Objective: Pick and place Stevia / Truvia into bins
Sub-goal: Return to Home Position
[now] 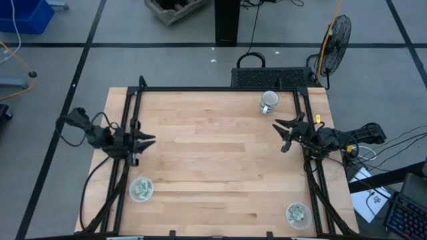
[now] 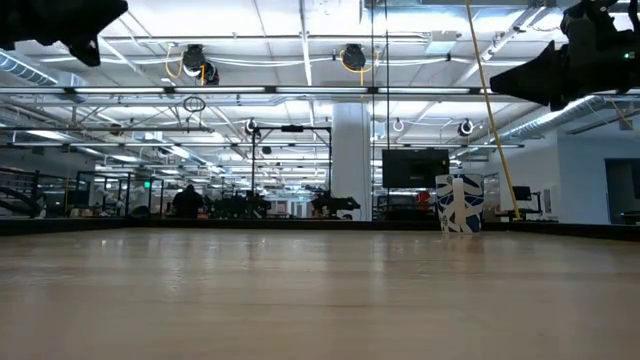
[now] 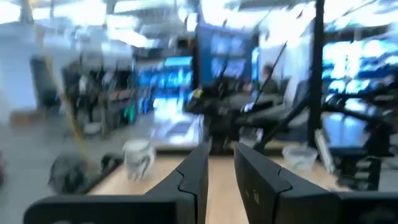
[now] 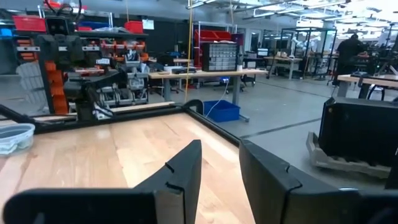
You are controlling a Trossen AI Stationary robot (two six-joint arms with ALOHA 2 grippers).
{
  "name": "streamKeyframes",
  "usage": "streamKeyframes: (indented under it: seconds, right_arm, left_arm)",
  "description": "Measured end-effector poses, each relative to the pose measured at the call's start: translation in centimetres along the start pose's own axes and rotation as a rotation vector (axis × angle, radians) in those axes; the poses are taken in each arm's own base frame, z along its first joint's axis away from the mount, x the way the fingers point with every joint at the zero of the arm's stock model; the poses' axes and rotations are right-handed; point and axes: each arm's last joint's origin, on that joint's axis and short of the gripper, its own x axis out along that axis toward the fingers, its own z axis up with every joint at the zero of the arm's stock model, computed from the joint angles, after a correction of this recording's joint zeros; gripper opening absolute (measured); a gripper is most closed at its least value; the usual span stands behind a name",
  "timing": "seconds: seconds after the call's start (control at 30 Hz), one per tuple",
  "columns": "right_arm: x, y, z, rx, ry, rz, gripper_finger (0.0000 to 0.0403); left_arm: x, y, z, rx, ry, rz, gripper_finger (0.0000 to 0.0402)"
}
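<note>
Pale green and white sachets lie inside both clear cups: the left cup [image 1: 141,189] near the table's near left corner and the right cup [image 1: 297,214] near its near right corner. No loose sachet shows on the wood. My left gripper [image 1: 148,141] hovers at the table's left edge, open by a narrow gap [image 3: 222,177], touching nothing. My right gripper [image 1: 281,135] hovers at the right side, open [image 4: 221,180], fingers pointing toward the table's middle. The right wrist view catches the left cup [image 4: 12,138]; the left wrist view shows the right cup [image 3: 300,155].
A white mug [image 1: 269,101] stands near the far right corner, also seen in the low view [image 2: 458,203]. A black frame [image 1: 200,89] runs along the table's edges. The wood between both arms is bare. Both arms hang high in the low view.
</note>
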Motion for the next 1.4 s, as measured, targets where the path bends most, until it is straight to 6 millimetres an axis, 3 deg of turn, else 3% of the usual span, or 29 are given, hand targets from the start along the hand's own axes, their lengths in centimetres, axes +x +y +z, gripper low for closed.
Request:
streamKeyframes:
  seconds: [0.1,0.4,0.57,0.8,0.9,1.4]
  right_arm:
    - [0.0,0.0,0.1,-0.01,-0.006,-0.001,0.0105]
    - [0.0,0.0,0.4,-0.028,-0.033,-0.002,0.0105]
    - [0.0,0.0,0.4,-0.026,-0.031,-0.001,0.0105]
    - [0.1,0.1,-0.4,-0.032,-0.009,0.001,0.0105]
    - [0.2,0.3,-1.7,-0.027,0.016,0.008,0.0105]
    - [0.2,1.0,-2.4,0.04,0.031,0.237,0.0105]
  left_arm:
    - [0.3,0.1,-0.6,0.021,-0.07,0.023,0.0086]
    - [0.9,1.7,-1.3,0.08,0.004,0.172,0.0086]
    - [1.0,2.1,-1.6,0.002,0.039,0.158,0.0086]
    - [1.3,1.9,-5.1,-0.031,0.074,0.133,0.0086]
    - [1.3,2.0,-5.2,-0.028,0.078,0.149,0.0086]
    - [1.5,2.0,-6.4,-0.017,0.198,0.131,0.0086]
